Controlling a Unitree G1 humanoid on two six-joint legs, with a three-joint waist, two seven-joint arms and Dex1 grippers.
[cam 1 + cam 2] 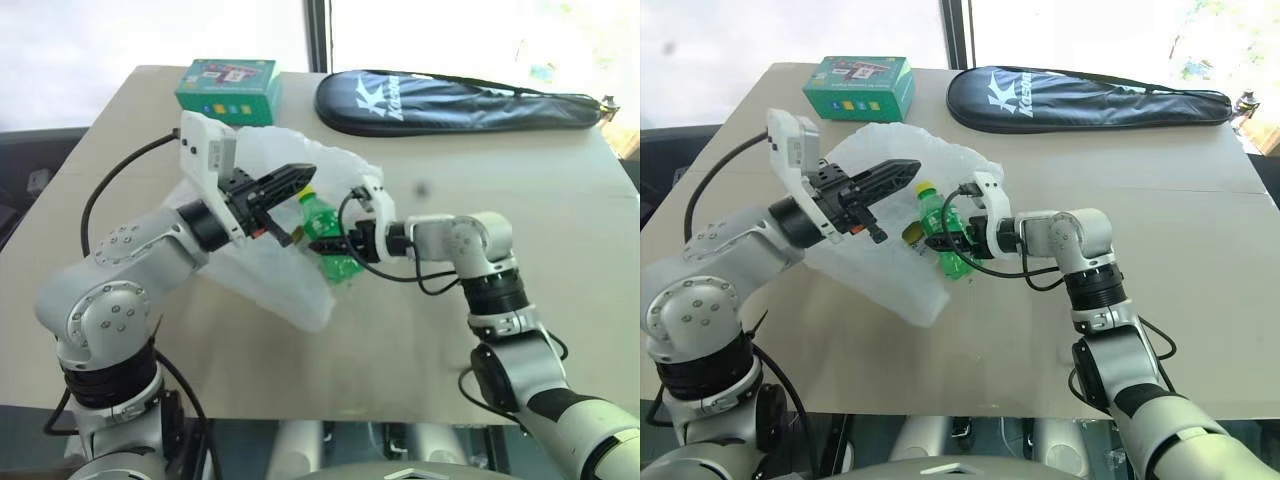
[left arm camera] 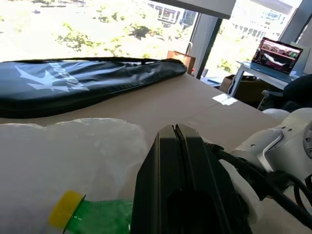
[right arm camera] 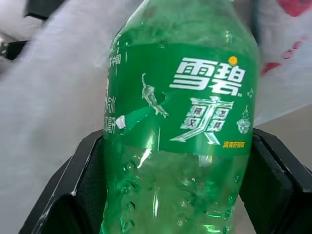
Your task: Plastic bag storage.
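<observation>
The plastic bag (image 1: 880,272) stands crumpled and puffed up on the middle of the table, translucent white with red print. A green soda bottle (image 1: 940,228) with a yellow cap (image 1: 925,187) lies tilted at the bag's mouth. My right gripper (image 1: 940,243) is shut on the bottle (image 3: 180,146), one black finger (image 3: 83,185) on each side of its body. My left gripper (image 1: 297,179) is shut and points level toward the bottle's cap, over the bag's upper part. I cannot tell whether any film is pinched between its fingers (image 2: 161,175).
A green box (image 1: 228,88) sits at the table's far left. A long black racket cover (image 1: 450,102) lies along the far edge. The tan table (image 1: 560,250) has bare room to the right and in front of the bag.
</observation>
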